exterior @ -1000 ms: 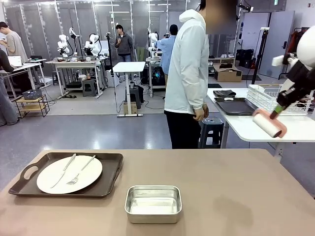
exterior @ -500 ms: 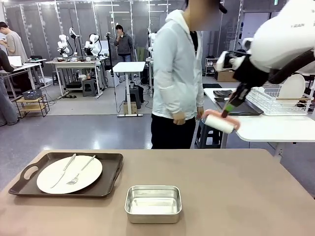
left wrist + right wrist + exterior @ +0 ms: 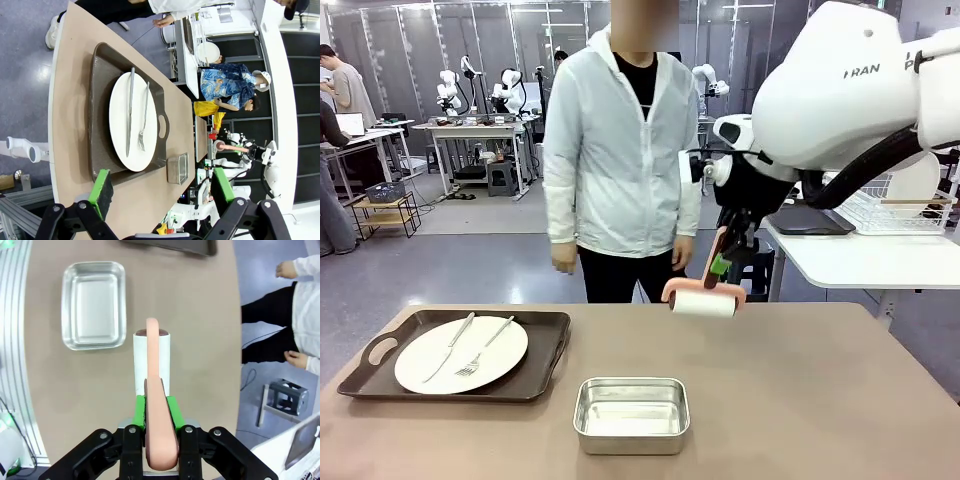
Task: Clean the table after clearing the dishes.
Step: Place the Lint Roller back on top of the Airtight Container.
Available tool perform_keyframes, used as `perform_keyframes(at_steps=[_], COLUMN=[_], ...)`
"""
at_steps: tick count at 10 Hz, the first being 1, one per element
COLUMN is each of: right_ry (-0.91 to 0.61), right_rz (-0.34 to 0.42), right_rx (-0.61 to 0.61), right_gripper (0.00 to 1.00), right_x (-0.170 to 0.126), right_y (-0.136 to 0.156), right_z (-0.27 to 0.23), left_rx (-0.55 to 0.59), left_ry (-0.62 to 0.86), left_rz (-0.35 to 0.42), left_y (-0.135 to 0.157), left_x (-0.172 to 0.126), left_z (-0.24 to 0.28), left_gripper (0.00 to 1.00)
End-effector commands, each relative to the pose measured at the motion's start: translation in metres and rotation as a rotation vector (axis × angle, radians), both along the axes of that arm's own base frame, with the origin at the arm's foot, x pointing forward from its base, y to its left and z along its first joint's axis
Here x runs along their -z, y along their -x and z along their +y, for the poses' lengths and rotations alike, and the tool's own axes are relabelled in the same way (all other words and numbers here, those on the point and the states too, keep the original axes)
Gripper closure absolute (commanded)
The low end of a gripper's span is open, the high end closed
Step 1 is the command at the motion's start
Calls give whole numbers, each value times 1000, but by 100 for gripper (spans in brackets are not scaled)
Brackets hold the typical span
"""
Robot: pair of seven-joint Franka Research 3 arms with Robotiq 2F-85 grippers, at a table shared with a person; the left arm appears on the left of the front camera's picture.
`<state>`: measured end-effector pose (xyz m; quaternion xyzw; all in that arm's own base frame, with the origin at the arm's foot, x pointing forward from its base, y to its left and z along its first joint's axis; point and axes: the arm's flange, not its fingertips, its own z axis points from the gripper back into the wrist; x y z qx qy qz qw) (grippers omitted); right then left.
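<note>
The right end effector [image 3: 155, 412], clamped on the roller [image 3: 705, 302], has swung over the desk's [image 3: 800, 400] far edge; the left end effector [image 3: 162, 186] gapes open; one plate tray [image 3: 550, 340] remains uncleared.

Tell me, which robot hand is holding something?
The right gripper: it is shut on the pink roller. The left gripper is open, with nothing between its green pads.

Floor [image 3: 470, 262] was grey, glossy; workbenches [image 3: 480, 127] stood far left; white side table [image 3: 860, 262] with wire rack [image 3: 880, 213] stood right.
</note>
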<state>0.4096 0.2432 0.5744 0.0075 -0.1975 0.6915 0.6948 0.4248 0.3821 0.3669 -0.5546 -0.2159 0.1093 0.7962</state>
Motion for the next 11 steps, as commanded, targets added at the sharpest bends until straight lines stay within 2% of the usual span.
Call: perform_keyframes(at_steps=[1, 2, 8, 9, 11], right_ry=[-34, 0, -2, 4, 57], right_rz=[13, 0, 11, -5, 87], right_rx=[44, 0, 8, -7, 59], right_gripper=[78, 78, 78, 78, 78], right_x=[-1, 0, 2, 4, 17], right_y=[13, 0, 2, 13, 31], right_z=[-5, 0, -1, 20, 41], left_rx=[1, 1, 1, 1, 1], left_ry=[-8, -8, -8, -8, -8], left_rz=[-4, -4, -4, -4, -4], left_y=[3, 3, 3, 3, 3], left_x=[-2, -2, -2, -2, -2], left_z=[1, 1, 1, 1, 1], left_gripper=[0, 0, 0, 0, 0])
